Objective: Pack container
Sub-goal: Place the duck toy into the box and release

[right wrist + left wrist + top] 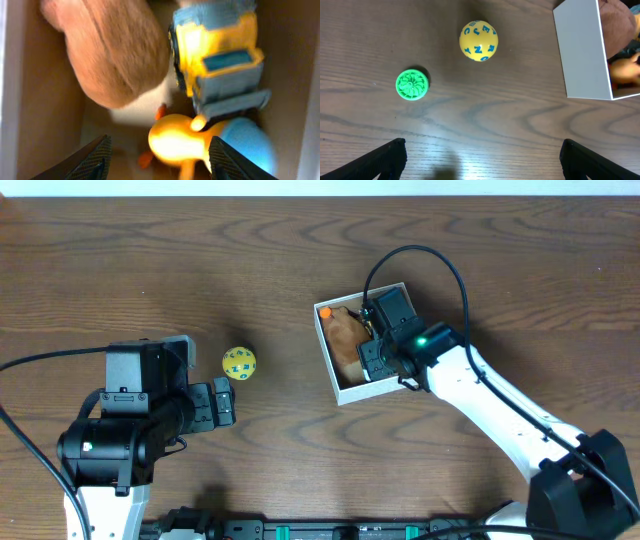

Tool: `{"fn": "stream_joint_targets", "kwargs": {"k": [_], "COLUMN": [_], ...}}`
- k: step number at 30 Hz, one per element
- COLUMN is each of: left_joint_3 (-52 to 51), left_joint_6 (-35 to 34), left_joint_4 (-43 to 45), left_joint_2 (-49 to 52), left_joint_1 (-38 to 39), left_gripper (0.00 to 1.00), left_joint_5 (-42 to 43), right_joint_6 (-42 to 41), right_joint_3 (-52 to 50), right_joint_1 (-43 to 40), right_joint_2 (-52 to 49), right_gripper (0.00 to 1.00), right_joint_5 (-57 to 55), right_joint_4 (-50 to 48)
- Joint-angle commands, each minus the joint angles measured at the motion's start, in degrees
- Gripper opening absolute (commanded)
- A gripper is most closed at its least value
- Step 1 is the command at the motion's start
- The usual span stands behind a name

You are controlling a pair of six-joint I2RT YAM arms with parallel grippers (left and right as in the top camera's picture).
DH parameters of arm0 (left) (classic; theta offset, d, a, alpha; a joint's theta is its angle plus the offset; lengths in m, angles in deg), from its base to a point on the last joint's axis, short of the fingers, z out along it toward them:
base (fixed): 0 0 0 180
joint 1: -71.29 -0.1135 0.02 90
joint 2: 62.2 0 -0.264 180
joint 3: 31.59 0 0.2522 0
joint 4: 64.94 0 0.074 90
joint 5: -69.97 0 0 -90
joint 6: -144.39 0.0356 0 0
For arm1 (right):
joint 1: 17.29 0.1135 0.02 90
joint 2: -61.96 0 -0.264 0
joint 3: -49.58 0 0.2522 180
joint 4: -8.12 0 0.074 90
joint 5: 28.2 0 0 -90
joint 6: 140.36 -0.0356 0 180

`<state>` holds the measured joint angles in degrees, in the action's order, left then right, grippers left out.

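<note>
The container (pixel 327 350) is a square white-walled cardboard box with a tan inside, right of the table's middle. Its white wall also shows in the left wrist view (pixel 582 50). Inside lie a brown plush (pixel 110 50), a blue-and-yellow toy truck (pixel 220 55), a yellow-orange toy (pixel 180 140) and a blue piece (pixel 245 145). My right gripper (pixel 160 142) is open, down in the box just above the yellow-orange toy, and holds nothing; it also shows in the overhead view (pixel 385 345). My left gripper (pixel 482 145) is open and empty above bare table.
A yellow ball with blue letters (pixel 239 364) lies on the table left of the box, ahead of my left gripper (pixel 222 402); it also shows in the left wrist view (pixel 478 40). A green ridged disc (pixel 412 84) lies near it.
</note>
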<state>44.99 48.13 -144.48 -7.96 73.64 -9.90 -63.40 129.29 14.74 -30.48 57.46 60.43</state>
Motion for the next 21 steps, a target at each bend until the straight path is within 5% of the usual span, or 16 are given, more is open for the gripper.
{"fn": "stream_joint_targets", "kwargs": {"k": [1,7,14,19,21], "left_joint_3": [0.83,0.83,0.83,0.83,0.83], "left_joint_6": [-0.70,-0.70,-0.70,-0.96,-3.32], "left_joint_4": [-0.20,-0.24,-0.61,0.33,0.98], "left_joint_2": [0.11,0.11,0.11,0.37,1.51], "left_joint_1": [-0.04,-0.04,-0.02,-0.02,-0.02], "left_gripper": [0.98,0.98,0.98,0.98,0.98], "left_joint_5": [-0.26,-0.26,-0.26,-0.24,-0.26], "right_joint_6": [0.07,-4.48,-13.97,-15.39,-14.84], "right_joint_3": [2.01,6.01,6.64,5.20,4.55], "right_joint_1": [0.61,-0.90,-14.40,-26.10,-29.33], "right_joint_2": [5.64,12.28,14.08,12.00,10.99], "right_gripper": [0.65,0.70,0.73,0.99,0.99], "right_joint_5": [-0.66,-12.61,-13.97,-5.29,-3.23], "right_joint_4": [-1.31,0.52,9.42,15.43,16.96]}}
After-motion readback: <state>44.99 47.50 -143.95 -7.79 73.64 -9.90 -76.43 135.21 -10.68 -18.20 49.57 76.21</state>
